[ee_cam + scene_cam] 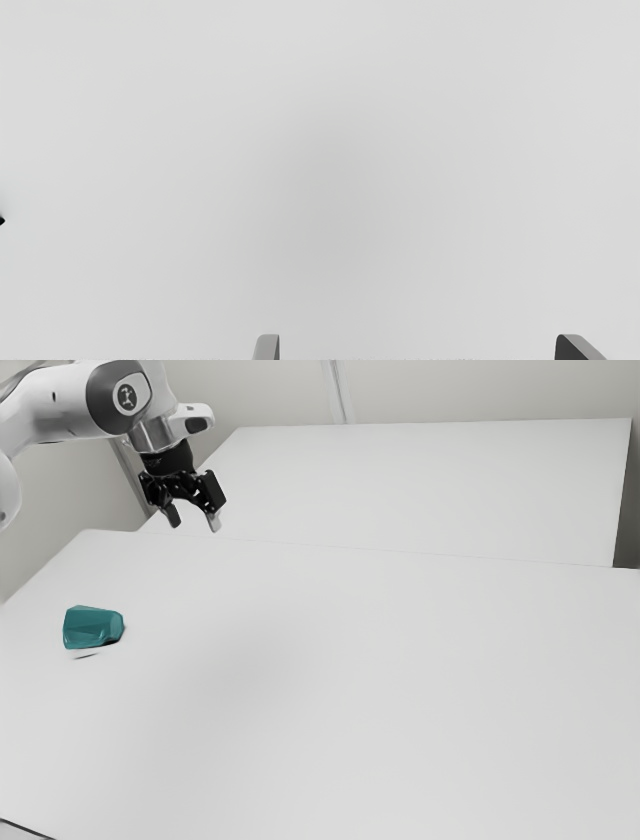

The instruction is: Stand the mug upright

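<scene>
The teal mug (92, 628) appears to lie on its side on the table (350, 690), well apart from the raised, open gripper (194, 525). Best straddle its body squarely, grip gently, lift, turn its base down, then release once seated.

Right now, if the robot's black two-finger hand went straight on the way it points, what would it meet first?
Likely the white tabletop: the black hand points down at it, and the faceted teal mug seems off that line, though depth is unclear.

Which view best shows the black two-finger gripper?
The exterior view: it shows the gripper from its mount to both open fingers, above the flat white table. The wrist view shows its two fingertips, apart.
</scene>
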Controlling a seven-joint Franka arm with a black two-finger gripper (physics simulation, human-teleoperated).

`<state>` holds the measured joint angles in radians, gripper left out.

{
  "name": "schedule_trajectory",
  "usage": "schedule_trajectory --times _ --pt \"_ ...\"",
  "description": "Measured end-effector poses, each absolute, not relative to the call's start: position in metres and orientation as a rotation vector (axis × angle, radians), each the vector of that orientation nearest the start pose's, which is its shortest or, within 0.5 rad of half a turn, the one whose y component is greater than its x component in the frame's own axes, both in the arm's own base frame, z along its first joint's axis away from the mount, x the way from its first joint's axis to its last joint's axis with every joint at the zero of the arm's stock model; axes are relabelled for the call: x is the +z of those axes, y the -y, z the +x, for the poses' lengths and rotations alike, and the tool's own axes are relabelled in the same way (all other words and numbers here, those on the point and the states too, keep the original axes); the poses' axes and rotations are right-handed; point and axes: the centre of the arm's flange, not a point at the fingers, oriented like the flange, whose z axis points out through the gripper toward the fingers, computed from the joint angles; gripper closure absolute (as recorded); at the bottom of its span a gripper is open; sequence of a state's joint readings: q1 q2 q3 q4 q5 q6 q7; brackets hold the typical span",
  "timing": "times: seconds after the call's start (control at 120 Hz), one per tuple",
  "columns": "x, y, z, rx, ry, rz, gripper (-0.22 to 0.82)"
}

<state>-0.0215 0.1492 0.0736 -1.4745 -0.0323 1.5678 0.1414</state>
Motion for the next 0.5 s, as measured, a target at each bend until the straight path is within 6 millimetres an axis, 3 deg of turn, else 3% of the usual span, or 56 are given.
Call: schedule_trajectory --times 0.35,0.433,0.5 --pt "0.588 -0.029 0.594 0.092 -0.132 -3.164 0.0" --pt "0.595 -0.054 0.593 0.077 -0.069 -3.186 0.0" --pt "0.595 -0.099 0.588 0.072 0.041 -3.247 0.0"
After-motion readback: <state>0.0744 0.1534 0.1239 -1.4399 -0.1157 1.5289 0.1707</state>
